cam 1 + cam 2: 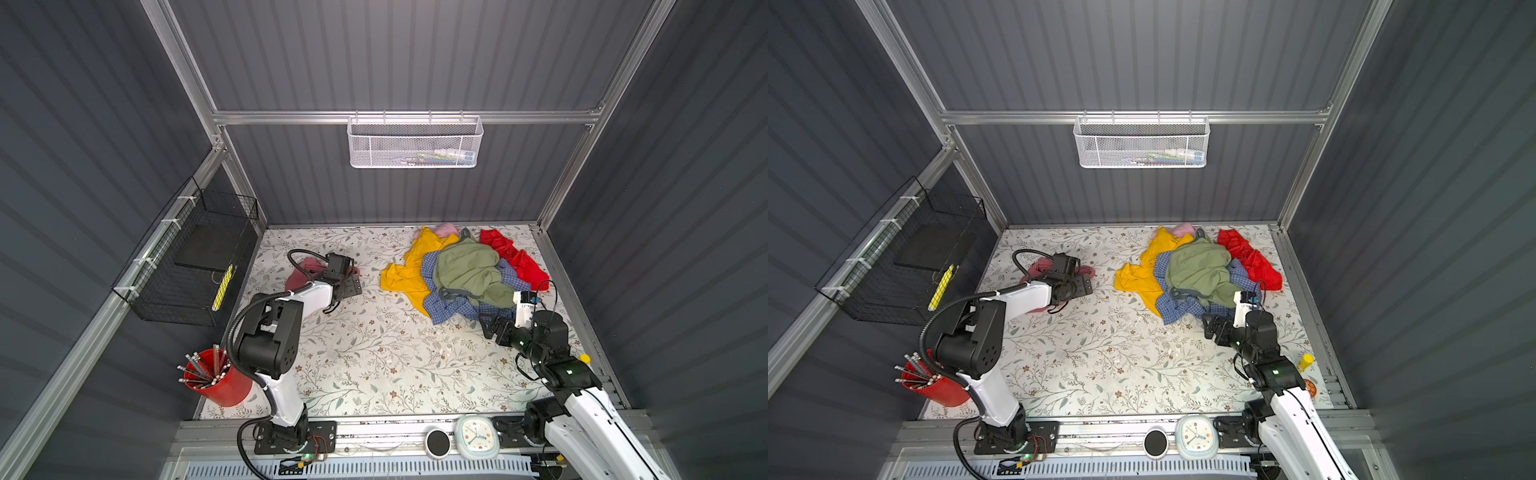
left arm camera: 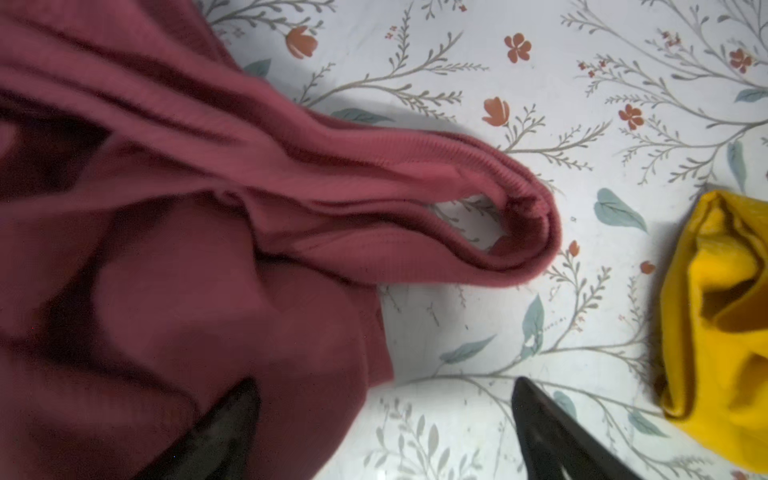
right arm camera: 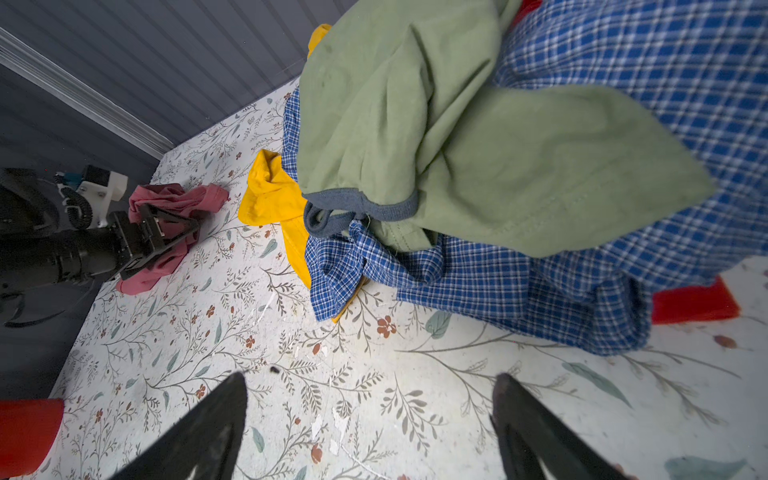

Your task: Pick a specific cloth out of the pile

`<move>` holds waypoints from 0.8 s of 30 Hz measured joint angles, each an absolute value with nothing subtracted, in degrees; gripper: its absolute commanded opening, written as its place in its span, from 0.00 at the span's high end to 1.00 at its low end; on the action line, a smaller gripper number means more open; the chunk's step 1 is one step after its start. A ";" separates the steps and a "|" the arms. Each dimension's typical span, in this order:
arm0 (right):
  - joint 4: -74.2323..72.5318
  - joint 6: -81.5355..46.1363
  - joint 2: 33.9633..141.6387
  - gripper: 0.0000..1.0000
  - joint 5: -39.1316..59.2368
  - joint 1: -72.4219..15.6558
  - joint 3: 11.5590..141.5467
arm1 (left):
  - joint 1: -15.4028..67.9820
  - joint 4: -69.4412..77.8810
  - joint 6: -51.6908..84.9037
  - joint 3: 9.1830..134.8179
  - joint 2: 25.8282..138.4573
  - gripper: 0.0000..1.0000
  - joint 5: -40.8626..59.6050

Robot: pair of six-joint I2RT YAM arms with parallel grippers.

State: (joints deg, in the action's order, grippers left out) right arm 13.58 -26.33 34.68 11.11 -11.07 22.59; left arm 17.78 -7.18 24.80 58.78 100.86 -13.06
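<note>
Two sets of jaws, both standing apart, nothing held. The cloth [image 2: 208, 249], a dusty rose, matte soft knit with a ribbed hem, lay crumpled on the floral worktop [image 1: 374, 353] at its left rear. It sat directly under my left jaws, well apart from the pile [image 1: 465, 270].

Pile: sage-green top [image 3: 457, 145] with grey-blue binding, draped over blue-checked weave [image 3: 498, 282]. Mustard piece [image 2: 723, 291] on the side nearest the cloth; bright red cloth [image 1: 511, 253] on the far side.

My right jaws hovered just before the pile. My left arm hid part of the cloth in both top views.

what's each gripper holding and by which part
Nothing. The left gripper is open over the cloth; the right gripper is open beside the pile.
</note>
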 measured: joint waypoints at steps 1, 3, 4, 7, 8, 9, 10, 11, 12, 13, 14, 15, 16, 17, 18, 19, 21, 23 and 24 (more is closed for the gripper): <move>13.43 -26.26 35.07 0.09 11.11 -11.07 22.76 | 18.13 -7.44 24.71 58.26 99.48 0.00 -13.58; 13.26 -25.89 36.29 0.09 11.14 -11.07 23.42 | 19.66 -7.40 24.34 57.63 96.79 0.00 -15.31; 13.17 -25.78 36.88 0.09 11.14 -11.07 23.70 | 20.78 -7.25 24.12 57.39 95.72 0.00 -16.43; 12.67 -25.02 38.37 0.09 11.16 -11.07 24.58 | 25.21 -6.42 23.24 56.16 92.90 0.00 -19.79; 12.43 -24.53 38.87 0.09 11.14 -11.07 24.95 | 26.55 -5.93 22.96 55.40 92.05 0.00 -20.78; 12.32 -23.90 39.35 0.09 11.11 -11.07 25.41 | 28.05 -5.45 22.72 54.43 91.20 0.00 -21.54; 12.19 -23.27 39.77 0.08 11.07 -11.07 25.85 | 29.08 -5.06 22.61 53.56 90.48 0.00 -22.09; 12.05 -22.39 40.27 0.08 10.85 -11.07 26.41 | 30.02 -4.43 22.37 52.34 89.56 0.00 -22.83; 11.92 -21.30 40.82 0.07 10.46 -11.07 27.20 | 30.65 -3.86 22.04 51.03 88.51 0.00 -23.59; 11.66 -20.40 41.25 0.06 10.17 -11.07 27.79 | 31.07 -3.62 21.80 50.09 87.68 0.00 -24.36; 11.42 -19.46 41.71 0.05 9.76 -11.07 28.47 | 31.75 -3.42 21.41 49.15 86.74 0.00 -25.26; 10.98 -18.39 42.26 0.05 9.21 -11.07 29.17 | 32.45 -3.25 21.02 48.34 85.76 0.00 -26.24; 10.48 -17.47 42.72 0.05 8.82 -11.07 29.69 | 32.97 -3.03 20.64 47.72 84.90 0.00 -27.14; 9.89 -16.34 43.38 0.04 8.25 -11.07 30.30 | 33.52 -2.70 20.25 47.05 83.92 0.00 -28.01; 9.39 -15.38 44.01 0.04 7.64 -11.07 30.76 | 34.04 -2.48 20.01 46.44 82.96 0.00 -28.82; 8.73 -14.48 44.64 0.03 7.03 -11.07 31.14 | 34.41 -2.28 19.84 45.93 82.08 0.00 -29.43; 7.22 -12.62 46.11 0.02 5.45 -11.05 31.57 | 35.05 -1.58 19.53 44.60 79.96 0.00 -30.85; 5.34 -10.72 47.53 0.01 3.60 -10.92 31.66 | 35.55 -1.04 19.40 43.42 78.02 0.00 -32.05; 4.36 -9.63 48.21 0.01 2.57 -10.79 31.66 | 35.62 -0.67 19.25 42.63 76.95 0.00 -32.64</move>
